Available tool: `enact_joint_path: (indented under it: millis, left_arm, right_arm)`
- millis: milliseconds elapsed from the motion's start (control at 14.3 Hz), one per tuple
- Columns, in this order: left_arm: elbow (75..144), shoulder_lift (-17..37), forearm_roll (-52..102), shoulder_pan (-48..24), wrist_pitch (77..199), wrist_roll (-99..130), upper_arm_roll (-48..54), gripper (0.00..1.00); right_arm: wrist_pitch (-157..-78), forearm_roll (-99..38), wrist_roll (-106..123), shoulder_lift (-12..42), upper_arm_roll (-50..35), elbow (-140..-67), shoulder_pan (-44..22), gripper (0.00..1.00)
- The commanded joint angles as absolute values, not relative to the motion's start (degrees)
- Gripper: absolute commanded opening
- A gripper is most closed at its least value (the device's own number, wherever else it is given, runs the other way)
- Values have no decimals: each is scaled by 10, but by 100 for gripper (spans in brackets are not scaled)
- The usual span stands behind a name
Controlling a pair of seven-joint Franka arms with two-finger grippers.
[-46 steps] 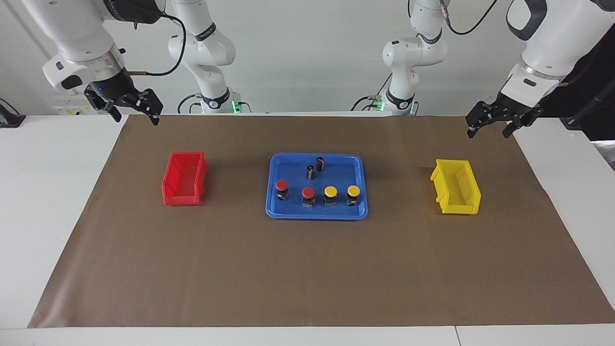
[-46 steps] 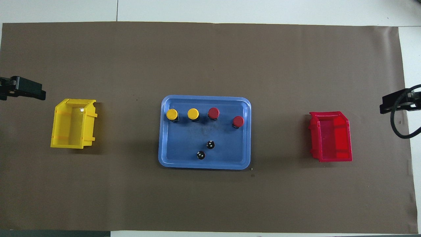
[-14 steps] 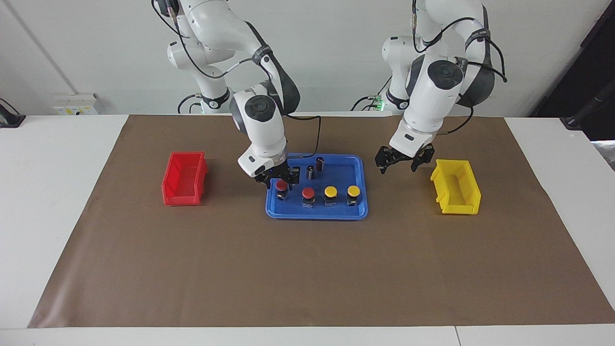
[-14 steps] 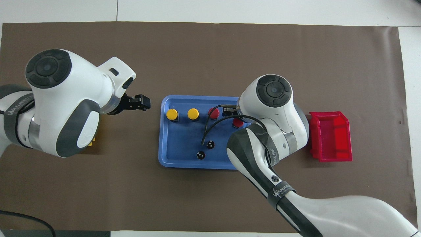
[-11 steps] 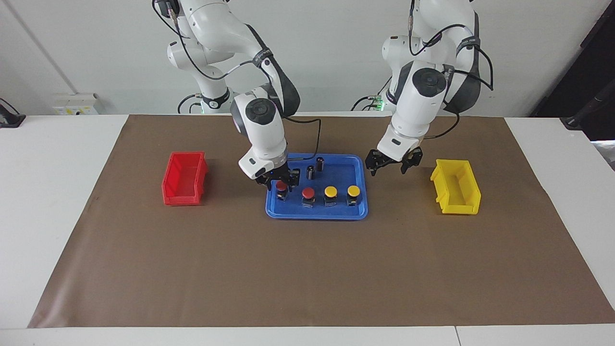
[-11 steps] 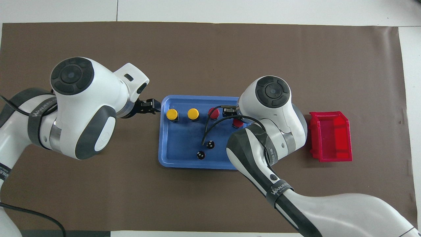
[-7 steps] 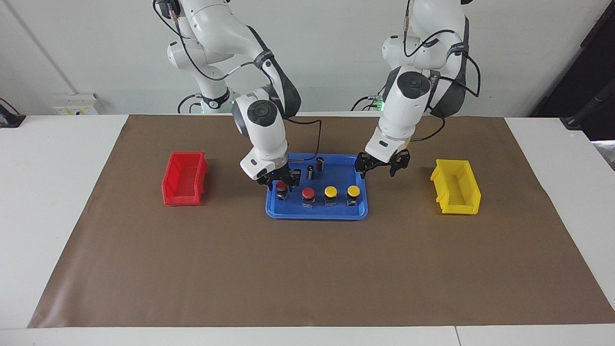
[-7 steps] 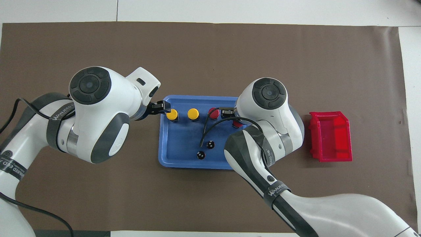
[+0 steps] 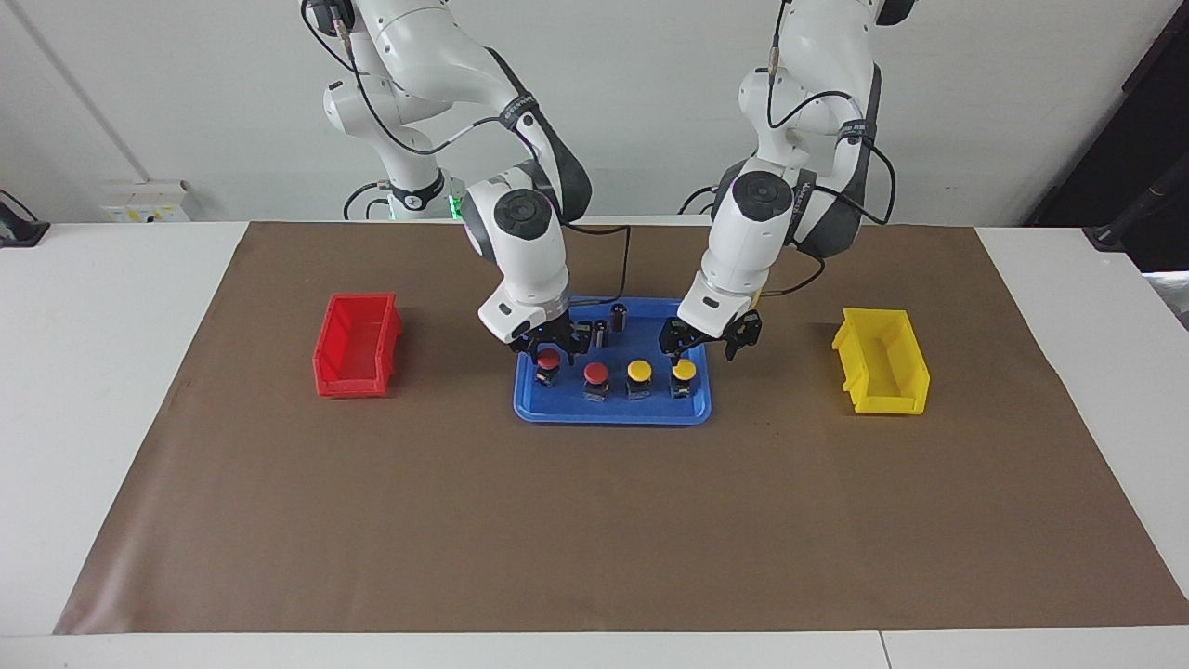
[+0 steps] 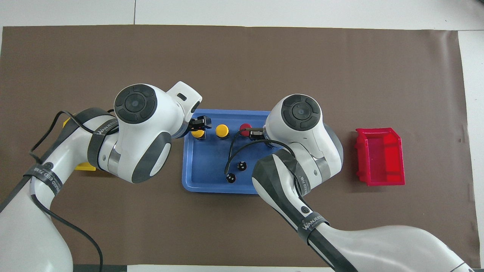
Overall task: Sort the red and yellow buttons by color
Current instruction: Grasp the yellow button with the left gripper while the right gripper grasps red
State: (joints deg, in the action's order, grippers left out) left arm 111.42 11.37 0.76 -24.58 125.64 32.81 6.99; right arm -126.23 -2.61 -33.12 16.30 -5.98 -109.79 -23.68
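Standing at the table, the facing view is the one that actually tells you stuff: all four buttons sit in a row in the blue tray [image 9: 613, 414], along the rim farther from the robots. The right pincer [image 9: 548, 342] is down right at the end red button [image 9: 548, 358], the one nearest the red bin [image 9: 358, 346], but I honestly can't tell if it has clamped it. From overhead that button is totally buried under the right arm's wrist, and only the second red button [image 10: 245, 127] peeks out. The left pincer [image 9: 701, 346] hangs spread wide with nothing in it, just over the end yellow button [image 9: 684, 370] at the left arm's end of the tray. Overhead it half covers that cap, while the other yellow button [image 9: 638, 370] shows in full. The overhead view also hides most of the yellow bin [image 9: 881, 373] under the left arm. The two dark cylinders [image 9: 609, 324] stand upright in the tray, nearer the robots than the row. Both end buttons sit close to the tray's short rims, so it's tight there. Between the tray and each bin there's a wide bare strip of brown mat [image 9: 594, 520], with loads more farther out from the robots.
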Motion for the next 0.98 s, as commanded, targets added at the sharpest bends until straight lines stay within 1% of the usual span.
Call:
enact_joint_path:
  millis: [0, 140, 210, 350, 420, 630, 770, 910]
  left_arm:
    - [1122, 119, 15, -260, 1270, 336, 62, 99]
    - [1124, 121, 15, -265, 1280, 350, 62, 96]
    - [1128, 121, 15, -267, 1285, 357, 62, 91]
    - [1128, 129, 15, -267, 1288, 358, 62, 84]
    - [1128, 133, 15, -267, 1291, 358, 62, 84]
    - [1128, 145, 15, -267, 1303, 360, 62, 79]
    - [1127, 145, 15, -267, 1302, 361, 62, 73]
    - [1126, 145, 15, -267, 1300, 376, 62, 60]
  right_arm:
    - [-1268, -25, -316, 156, -60, -1111, -231, 39]
    - [-1271, -25, -313, 156, -60, -1110, -229, 25]
    - [-1268, -25, -314, 156, -60, -1108, -229, 18]
    - [-1261, -25, -313, 156, -59, -1099, -228, 16]
    - [-1258, -25, -312, 151, -59, -1093, -227, 16]
    - [-1242, -25, -296, 115, -59, -1076, -208, 16]
    - [-1214, -25, -280, 100, -59, -1054, -198, 16]
    - [-1179, -25, -235, 82, -56, -1050, -186, 16]
